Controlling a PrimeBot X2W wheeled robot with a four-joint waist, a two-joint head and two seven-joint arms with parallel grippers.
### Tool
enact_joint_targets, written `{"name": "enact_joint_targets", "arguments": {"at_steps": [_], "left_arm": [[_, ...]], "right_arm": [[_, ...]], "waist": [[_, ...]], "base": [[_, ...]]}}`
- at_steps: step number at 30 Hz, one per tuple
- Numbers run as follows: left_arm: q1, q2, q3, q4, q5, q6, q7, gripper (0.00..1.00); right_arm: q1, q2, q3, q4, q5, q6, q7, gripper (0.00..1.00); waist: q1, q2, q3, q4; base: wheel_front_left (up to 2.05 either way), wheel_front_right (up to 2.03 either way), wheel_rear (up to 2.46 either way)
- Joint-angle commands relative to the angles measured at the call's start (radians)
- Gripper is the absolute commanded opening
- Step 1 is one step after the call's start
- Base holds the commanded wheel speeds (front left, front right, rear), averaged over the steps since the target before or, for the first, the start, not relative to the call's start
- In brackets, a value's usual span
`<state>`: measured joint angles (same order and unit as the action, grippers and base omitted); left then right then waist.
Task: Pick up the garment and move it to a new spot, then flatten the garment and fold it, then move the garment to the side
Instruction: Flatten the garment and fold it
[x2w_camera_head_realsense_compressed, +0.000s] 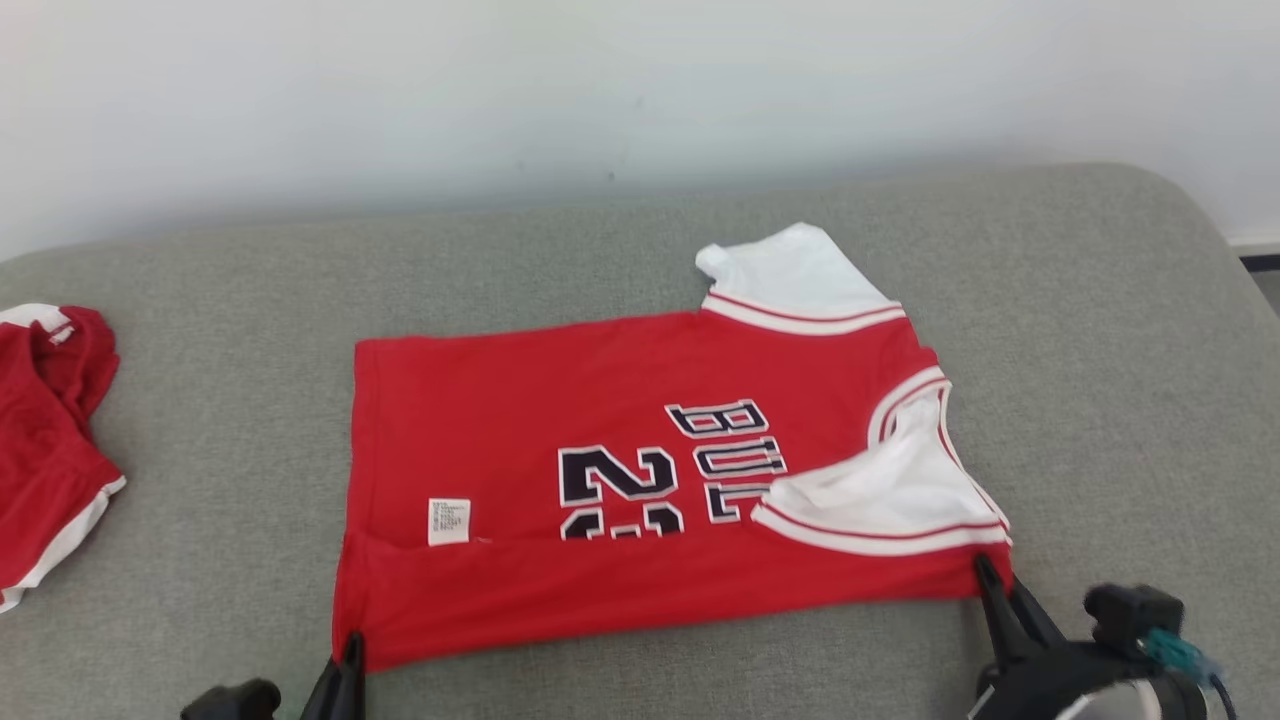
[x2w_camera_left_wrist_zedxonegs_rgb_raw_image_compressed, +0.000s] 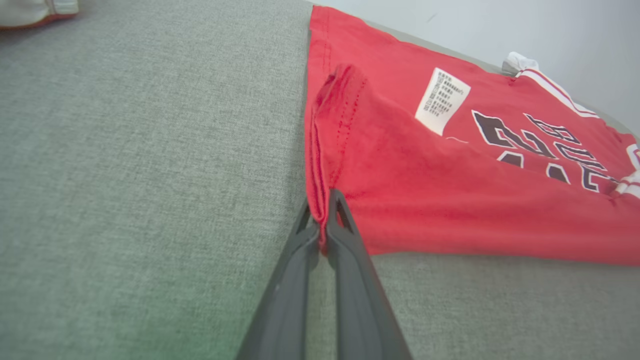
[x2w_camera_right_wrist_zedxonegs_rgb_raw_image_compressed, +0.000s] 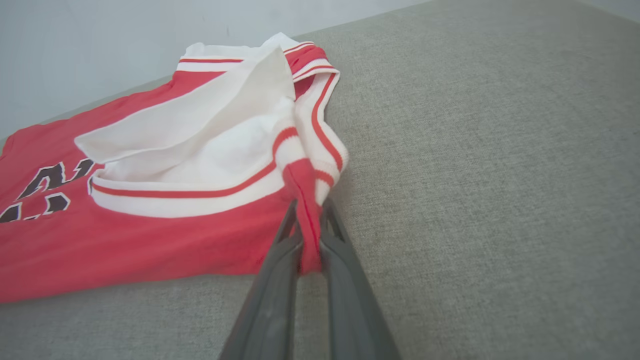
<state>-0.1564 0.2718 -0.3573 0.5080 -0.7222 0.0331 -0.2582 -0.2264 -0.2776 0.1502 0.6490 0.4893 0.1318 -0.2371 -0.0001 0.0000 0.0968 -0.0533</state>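
The garment (x2w_camera_head_realsense_compressed: 600, 480) is a red jersey with white sleeves and dark lettering, lying flat on the grey cushion with its near long edge folded over. My left gripper (x2w_camera_head_realsense_compressed: 350, 650) is shut on the garment's near left corner, and the left wrist view has red cloth (x2w_camera_left_wrist_zedxonegs_rgb_raw_image_compressed: 350, 165) pinched between the dark fingers (x2w_camera_left_wrist_zedxonegs_rgb_raw_image_compressed: 345, 235). My right gripper (x2w_camera_head_realsense_compressed: 985, 572) is shut on the near right corner by the white sleeve (x2w_camera_head_realsense_compressed: 880, 490). A strip of red hem (x2w_camera_right_wrist_zedxonegs_rgb_raw_image_compressed: 305, 200) runs down between its fingers (x2w_camera_right_wrist_zedxonegs_rgb_raw_image_compressed: 285, 240).
A second red and white garment (x2w_camera_head_realsense_compressed: 45, 440) lies crumpled at the cushion's far left. The grey cushion (x2w_camera_head_realsense_compressed: 1100, 380) stretches bare to the right and behind the jersey. A pale wall (x2w_camera_head_realsense_compressed: 600, 90) stands behind.
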Motion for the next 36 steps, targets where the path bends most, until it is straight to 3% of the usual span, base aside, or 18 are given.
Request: {"name": "enact_joint_targets", "arguments": {"at_steps": [1,12,13,14,15,24,36], "left_arm": [[0.030,0.006,0.005,-0.015,0.005,0.008,-0.005,0.00],[0.118,0.007,0.013,-0.072,-0.022,0.034,0.004,0.00],[0.119,0.008,0.007,-0.068,-0.021,0.030,0.011,0.04],[0.120,0.007,0.004,-0.068,-0.026,0.020,0.015,0.48],[0.120,0.004,0.009,-0.070,-0.034,0.016,0.013,1.00],[0.125,0.007,0.063,-0.114,0.028,0.035,-0.007,1.00],[0.180,-0.033,0.218,-0.311,0.276,0.050,-0.007,1.00]], "right_arm": [[0.042,-0.007,-0.017,-0.028,0.007,-0.002,0.007,0.00],[0.305,0.067,-0.157,-0.321,-0.055,-0.002,0.160,0.00],[0.314,0.073,-0.166,-0.337,-0.064,-0.002,0.171,0.00],[0.320,0.079,-0.179,-0.354,-0.074,-0.002,0.174,0.44],[0.326,0.085,-0.188,-0.369,-0.084,-0.002,0.178,1.00],[0.338,0.131,-0.215,-0.502,-0.185,-0.002,0.145,1.00],[0.297,0.152,-0.187,-0.534,-0.219,-0.002,0.047,1.00]], "waist": [[0.0001,0.0000,-0.021,0.014],[0.0001,0.0000,-0.037,0.023],[0.0001,0.0000,-0.040,0.023],[0.0001,0.0000,-0.042,0.022],[0.0001,0.0000,-0.044,0.021],[0.0001,0.0000,-0.069,0.029],[0.0001,0.0000,-0.100,0.045]], "base": [[0.00,0.00,0.00],[0.00,0.00,0.00],[0.00,0.00,0.00],[0.00,0.00,0.00],[0.00,0.00,0.00],[0.00,0.00,0.00],[0.00,0.00,0.00]]}}
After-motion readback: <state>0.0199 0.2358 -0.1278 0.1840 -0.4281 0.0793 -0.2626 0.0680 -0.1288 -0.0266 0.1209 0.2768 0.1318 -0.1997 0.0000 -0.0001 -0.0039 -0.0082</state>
